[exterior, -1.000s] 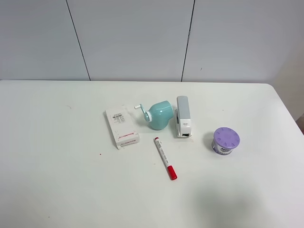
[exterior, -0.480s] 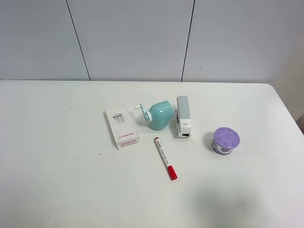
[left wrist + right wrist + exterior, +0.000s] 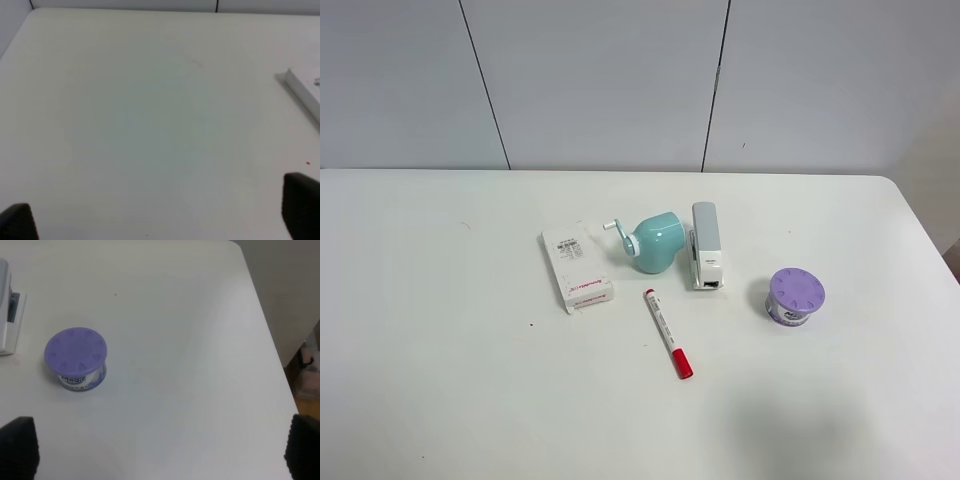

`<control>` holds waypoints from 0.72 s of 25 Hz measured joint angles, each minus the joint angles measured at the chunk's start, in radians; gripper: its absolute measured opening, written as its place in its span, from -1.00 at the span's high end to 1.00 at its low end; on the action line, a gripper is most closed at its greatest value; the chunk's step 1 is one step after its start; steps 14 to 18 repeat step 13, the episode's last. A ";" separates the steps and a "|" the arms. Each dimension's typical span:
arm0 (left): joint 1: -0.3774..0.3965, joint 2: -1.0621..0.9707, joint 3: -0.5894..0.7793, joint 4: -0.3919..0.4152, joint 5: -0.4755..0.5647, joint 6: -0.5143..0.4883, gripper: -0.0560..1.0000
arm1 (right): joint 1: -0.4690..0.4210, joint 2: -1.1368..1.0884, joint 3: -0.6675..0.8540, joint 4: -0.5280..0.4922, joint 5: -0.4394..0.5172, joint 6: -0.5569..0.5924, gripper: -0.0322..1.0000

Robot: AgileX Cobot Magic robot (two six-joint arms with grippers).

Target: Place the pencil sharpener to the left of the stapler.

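On the white table (image 3: 440, 350), going left to right in the high view: a flat white box (image 3: 576, 267) with red print lies closed, so what it holds cannot be told. Just right of it the sharpener (image 3: 654, 242) sits with its crank pointing at the box, and its teal body is just beside the stapler (image 3: 706, 245), on the stapler's left; whether the two touch cannot be told. In front of them a marker (image 3: 667, 333) lies at a slant, red cap toward the camera. Well to the right stands a round tub (image 3: 795, 296) with its purple lid shut, contents hidden.

Neither arm appears in the high view. The left wrist view shows the left gripper (image 3: 160, 215) only as two dark fingertips (image 3: 301, 202) at opposite edges, spread wide with bare table between and nothing held; a corner of the box (image 3: 302, 89) pokes in at one side. The right wrist view shows the right gripper (image 3: 160, 450) likewise, fingertips (image 3: 18, 446) far apart and empty. It looks down on the tub (image 3: 76, 358), where print on the wall reads clearer than from above, and catches one end of the stapler (image 3: 8, 315) plus the table's right edge
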 joint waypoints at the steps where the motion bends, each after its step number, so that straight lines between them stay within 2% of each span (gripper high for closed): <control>1: 0.000 0.000 0.000 0.000 0.000 0.000 -0.98 | 0.000 0.000 0.000 0.000 0.000 0.000 -0.98; 18: 0.000 0.000 0.000 0.007 0.000 0.001 -0.98 | 0.000 0.000 0.000 0.000 0.000 0.000 -0.98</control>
